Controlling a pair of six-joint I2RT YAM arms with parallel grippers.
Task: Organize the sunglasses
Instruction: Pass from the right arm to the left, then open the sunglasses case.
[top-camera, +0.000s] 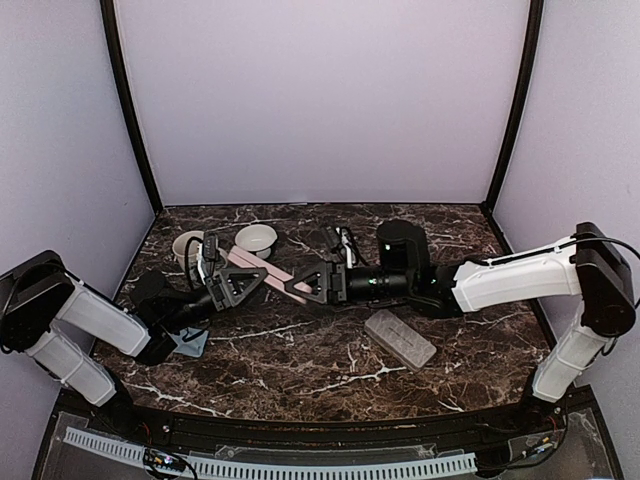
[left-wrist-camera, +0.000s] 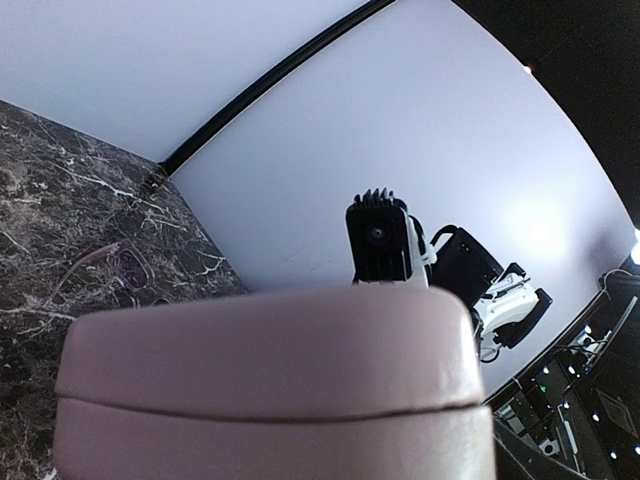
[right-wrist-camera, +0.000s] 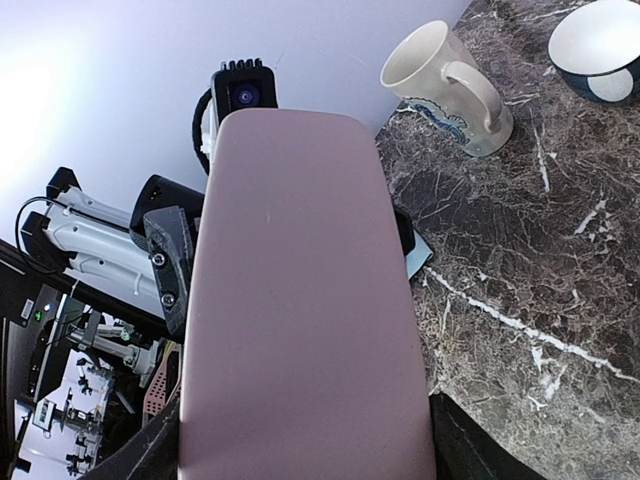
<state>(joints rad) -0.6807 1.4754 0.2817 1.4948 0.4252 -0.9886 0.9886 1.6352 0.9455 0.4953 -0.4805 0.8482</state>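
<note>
1. The left gripper (top-camera: 250, 280) is open around one end of the pink case (right-wrist-camera: 300, 300). In the right wrist view, its dark fingers (right-wrist-camera: 168, 262) stand open on both long sides of the case.
2. The right gripper (top-camera: 303, 284) grips the opposite end of the same case. Its fingers straddle the case at the bottom edge of the right wrist view.
3. The pink case spans the gap between the two grippers, with its lid closed. It runs diagonally across the middle of the marble surface (top-camera: 300, 370).
4. One pair of sunglasses (left-wrist-camera: 125, 268) lies on the surface beyond the case, toward the back wall and apart from both grippers. It has a thin frame, and its colour reads reddish in the left wrist view. The second pair cannot be made out.
5. A grey case (top-camera: 400, 338) lies closed on the surface, just in front of the right forearm.
6. A cream mug (top-camera: 188, 245) and a white bowl (top-camera: 256, 238) stand side by side at the rear left.
7. A light-blue cloth (top-camera: 190, 343) lies under the left arm.
</note>
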